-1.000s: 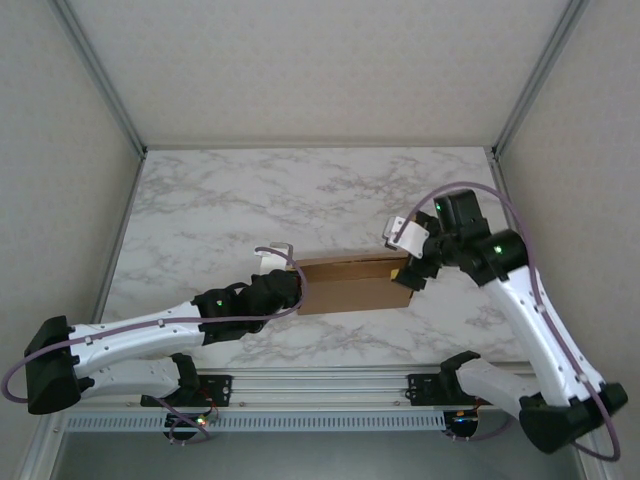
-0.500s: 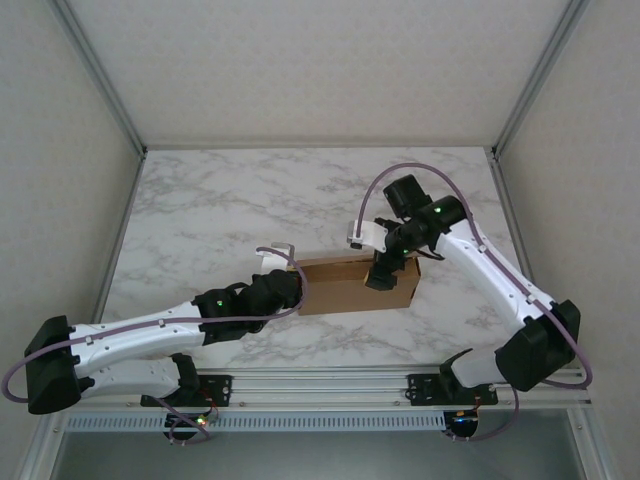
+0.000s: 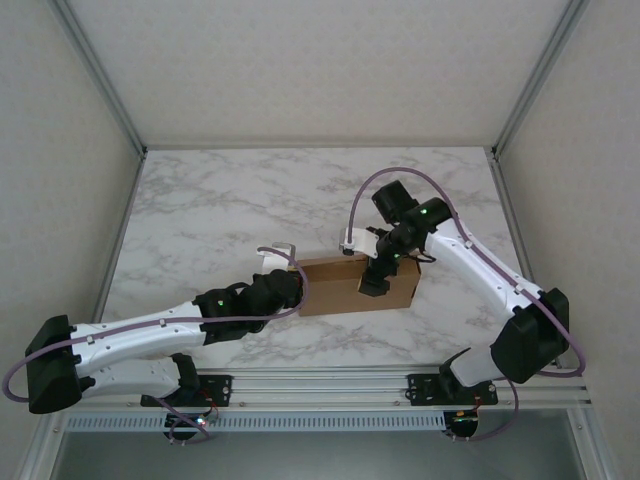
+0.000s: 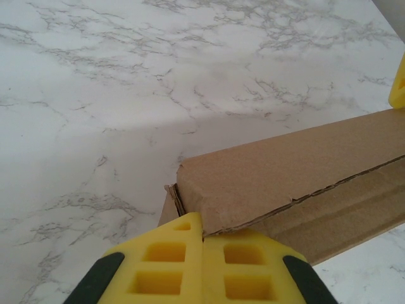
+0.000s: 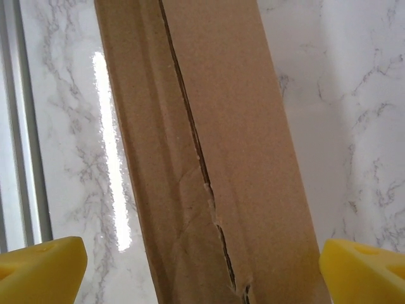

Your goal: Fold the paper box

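Marble tabletop [image 3: 220,200], and the paper box [image 3: 335,290] lies centre frame in the overhead view, closed, with a ragged seam along its top. Left gripper [image 4: 202,256] is clenched on the box's left corner, the cardboard edge running into the pad seam. Right gripper [image 5: 202,266] hangs over the box's right half, jaws spread wide, a yellow fingertip [image 5: 41,266] off each side.

I count one paper box [image 3: 335,292] on one marble surface [image 3: 220,205]. Two arms [image 3: 150,335] are in front of me, with two hands: one left hand [image 3: 288,288] and one right hand [image 3: 370,282]. Each hand has two yellow fingertips [image 4: 171,282].
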### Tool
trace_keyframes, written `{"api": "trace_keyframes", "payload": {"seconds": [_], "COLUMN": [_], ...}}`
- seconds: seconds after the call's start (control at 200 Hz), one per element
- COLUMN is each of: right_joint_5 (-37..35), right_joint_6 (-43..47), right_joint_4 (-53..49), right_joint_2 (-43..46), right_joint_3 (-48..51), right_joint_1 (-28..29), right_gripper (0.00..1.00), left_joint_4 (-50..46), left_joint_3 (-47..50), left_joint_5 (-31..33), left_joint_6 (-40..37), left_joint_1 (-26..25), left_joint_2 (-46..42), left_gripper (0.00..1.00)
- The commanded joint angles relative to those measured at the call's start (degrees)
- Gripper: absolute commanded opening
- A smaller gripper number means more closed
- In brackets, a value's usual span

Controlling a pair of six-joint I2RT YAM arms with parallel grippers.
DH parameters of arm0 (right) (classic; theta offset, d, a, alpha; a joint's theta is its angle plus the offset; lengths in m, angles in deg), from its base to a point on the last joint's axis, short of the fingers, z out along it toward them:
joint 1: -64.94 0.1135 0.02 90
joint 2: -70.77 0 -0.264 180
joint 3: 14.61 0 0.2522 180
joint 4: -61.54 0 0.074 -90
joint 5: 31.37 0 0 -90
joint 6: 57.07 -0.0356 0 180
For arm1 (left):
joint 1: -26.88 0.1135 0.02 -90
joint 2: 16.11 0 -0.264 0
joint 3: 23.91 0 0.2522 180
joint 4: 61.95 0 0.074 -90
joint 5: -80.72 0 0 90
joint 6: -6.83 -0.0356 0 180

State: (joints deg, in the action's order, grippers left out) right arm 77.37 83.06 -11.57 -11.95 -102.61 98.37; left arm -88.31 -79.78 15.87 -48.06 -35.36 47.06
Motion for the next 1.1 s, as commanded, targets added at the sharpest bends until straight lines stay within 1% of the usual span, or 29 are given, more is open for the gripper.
{"api": "trace_keyframes", "payload": {"seconds": [0.0,0.16,0.355,0.411,0.476,0.531,0.621,0.646,0.661,0.686,0.796,0.881,1.001,1.036,1.097], "right_joint_5": [-3.17,-5.39,-10.25,-11.6,-12.75,-13.59,-14.66,-14.93,-15.15,-15.58,-15.28,-17.53,-18.51,-18.87,-19.59], "right_joint_6": [-1.0,-1.39,-0.54,-0.47,-0.8,-0.97,-1.52,-1.53,-1.55,-1.67,-3.68,-4.21,-5.91,-6.17,-6.77], "right_joint_4": [-0.41,1.84,5.42,7.26,9.56,11.14,13.36,13.9,14.25,14.91,17.48,19.74,22.36,23.5,24.89], "right_joint_2": [-2.06,-1.83,2.41,4.19,6.34,8.09,10.04,10.35,10.59,10.79,11.27,10.79,10.25,10.39,10.73], "right_joint_3": [2.17,2.63,7.03,8.89,11.11,12.73,14.78,15.18,15.37,15.64,15.79,15.71,15.33,15.5,15.61], "right_joint_1": [1.3,3.32,6.97,7.84,8.68,9.1,9.11,9.11,10.39,10.69,10.94,11.61,12.14,12.38,12.72], "right_gripper": [0.9,0.8,0.66,0.6,0.54,0.45,0.42,0.39,0.37,0.33,0.32,0.27,0.25,0.23,0.23], "left_joint_4": [-3.83,-3.79,-3.85,-3.86,-3.94,-3.99,-4.01,-3.97,-3.88,-3.86,-3.94,-4.6,-4.68,-4.72,-4.61], "left_joint_3": [0.79,0.49,0.18,0.19,0.1,0.01,0.08,0.1,0.1,0.1,-0.03,-0.35,-0.18,0.0,0.27], "left_joint_5": [-1.63,-1.44,-0.98,-0.74,-0.49,-0.37,-0.16,-0.07,0.06,0.28,1.75,3.66,5.81,6.3,6.87], "left_joint_6": [-0.75,-0.92,-1.17,-1.19,-1.28,-1.36,-1.36,-1.36,-1.36,-1.45,-2.1,-2.81,-3.56,-3.65,-3.95], "left_joint_1": [-0.84,-0.79,-0.88,-0.83,-0.92,-0.87,-0.92,-0.89,-0.89,-0.89,-0.88,-0.83,-0.4,-0.19,0.14], "left_joint_2": [0.19,0.39,0.06,-0.07,0.02,0.04,0.07,0.06,-0.02,-0.07,-0.09,-0.07,-0.4,-0.5,-0.88], "left_gripper": [0.0,0.0,0.0,0.0,0.0,0.0,0.0,0.0,0.0,0.0,0.0,0.0,0.0,0.0,0.0]}}
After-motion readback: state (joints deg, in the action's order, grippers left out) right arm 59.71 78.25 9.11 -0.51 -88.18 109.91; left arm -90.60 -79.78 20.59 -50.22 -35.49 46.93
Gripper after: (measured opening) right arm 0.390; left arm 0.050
